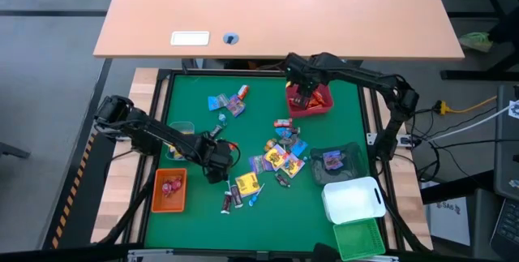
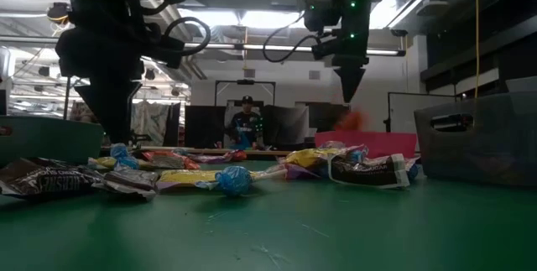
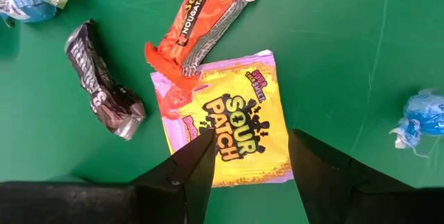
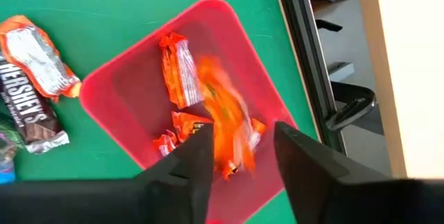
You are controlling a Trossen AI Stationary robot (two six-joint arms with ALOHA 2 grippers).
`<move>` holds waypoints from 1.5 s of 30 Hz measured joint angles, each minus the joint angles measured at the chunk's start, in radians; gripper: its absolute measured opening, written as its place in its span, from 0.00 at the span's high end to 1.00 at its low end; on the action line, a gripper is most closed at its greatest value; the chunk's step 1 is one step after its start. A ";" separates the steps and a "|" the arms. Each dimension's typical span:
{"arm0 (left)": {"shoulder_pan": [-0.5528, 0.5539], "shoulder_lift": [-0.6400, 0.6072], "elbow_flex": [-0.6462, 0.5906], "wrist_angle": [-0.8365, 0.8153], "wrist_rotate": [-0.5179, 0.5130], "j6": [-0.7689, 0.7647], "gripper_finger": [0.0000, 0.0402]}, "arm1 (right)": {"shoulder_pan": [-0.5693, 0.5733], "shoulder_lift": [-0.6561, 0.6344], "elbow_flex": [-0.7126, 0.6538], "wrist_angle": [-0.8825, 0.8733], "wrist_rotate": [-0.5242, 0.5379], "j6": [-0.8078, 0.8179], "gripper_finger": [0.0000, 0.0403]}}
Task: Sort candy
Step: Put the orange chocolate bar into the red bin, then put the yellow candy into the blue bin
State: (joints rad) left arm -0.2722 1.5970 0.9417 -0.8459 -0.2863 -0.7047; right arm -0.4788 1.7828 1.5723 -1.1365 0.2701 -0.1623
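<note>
My left tool (image 3: 246, 158) hangs open over the yellow Sour Patch packet (image 3: 229, 116) on the green tabletop (image 3: 333, 50); I might snag the orange wrapper (image 3: 198, 23) overlapping it. My right tool (image 4: 239, 148), open, is above the red bin (image 4: 118, 89), where a blurred orange candy (image 4: 225, 116) could bounce out.

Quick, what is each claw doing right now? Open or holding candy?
Left claw: open, holding nothing, above the yellow Sour Patch packet.
Right claw: open over the red bin, an orange candy dropping from it.
</note>
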 joint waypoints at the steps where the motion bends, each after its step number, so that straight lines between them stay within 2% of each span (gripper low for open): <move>1: 0.000 0.000 0.000 0.000 0.000 0.000 0.58 | -0.001 0.000 0.000 0.001 -0.001 0.000 0.57; 6: 0.000 0.000 0.000 0.000 -0.014 0.000 0.58 | 0.000 0.000 0.000 0.002 -0.001 0.000 0.42; 11: 0.000 0.000 0.000 0.002 -0.023 0.000 0.58 | 0.000 0.000 0.000 0.006 -0.047 0.000 0.35; 15: 0.000 0.000 -0.007 0.025 -0.025 0.000 0.58 | 0.001 0.000 0.000 0.007 -0.115 0.003 0.33; 20: 0.002 0.000 -0.092 0.158 -0.021 0.000 0.58 | 0.001 0.000 0.000 0.008 -0.208 0.043 0.33; 28: 0.021 -0.006 -0.189 0.241 -0.023 -0.026 0.59 | 0.001 0.001 0.000 0.008 -0.241 0.060 0.33; 32: 0.021 -0.005 -0.193 0.242 -0.025 -0.026 0.66 | 0.002 0.001 0.000 0.009 -0.287 0.061 0.33; 36: 0.021 -0.003 -0.195 0.257 -0.026 -0.026 0.78 | 0.019 0.001 0.000 0.012 -0.372 0.061 0.33; 41: 0.021 -0.002 -0.182 0.260 -0.026 -0.026 0.95 | 0.106 0.001 0.000 0.014 -0.386 0.061 0.33; 45: 0.022 0.001 -0.155 0.242 -0.021 -0.016 0.98 | 0.200 0.001 0.000 0.019 -0.386 0.061 0.33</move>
State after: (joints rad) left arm -0.2504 1.5982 0.7864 -0.6040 -0.3073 -0.7208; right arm -0.2788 1.7840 1.5719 -1.1179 -0.1158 -0.1013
